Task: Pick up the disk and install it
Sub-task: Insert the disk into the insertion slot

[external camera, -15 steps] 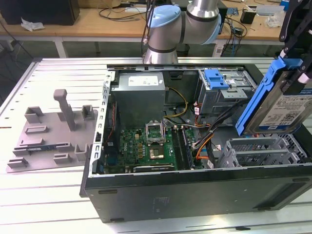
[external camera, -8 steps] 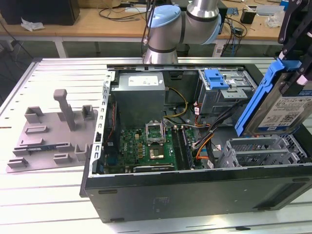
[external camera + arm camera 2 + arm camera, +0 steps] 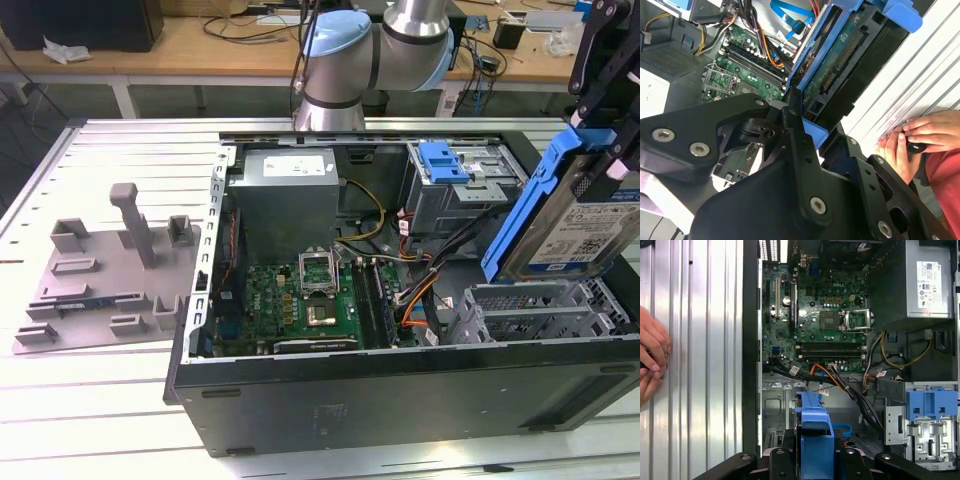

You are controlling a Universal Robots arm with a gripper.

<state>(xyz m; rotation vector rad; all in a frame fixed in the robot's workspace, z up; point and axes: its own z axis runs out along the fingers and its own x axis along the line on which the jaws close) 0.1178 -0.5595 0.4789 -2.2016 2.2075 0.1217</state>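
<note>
Aloft, gripper [image 3: 604, 135] clamping disk [image 3: 597, 205], white-and-blue label [image 3: 572, 245]

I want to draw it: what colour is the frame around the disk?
Blue frame around the disk; clearest in the exterior view.

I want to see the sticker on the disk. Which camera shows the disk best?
The exterior view: the disk faces the camera, label and blue bracket showing, held by the tool. In the second wrist view the disk shows its circuit-board side; in the first wrist view the disk is edge-on.
</note>
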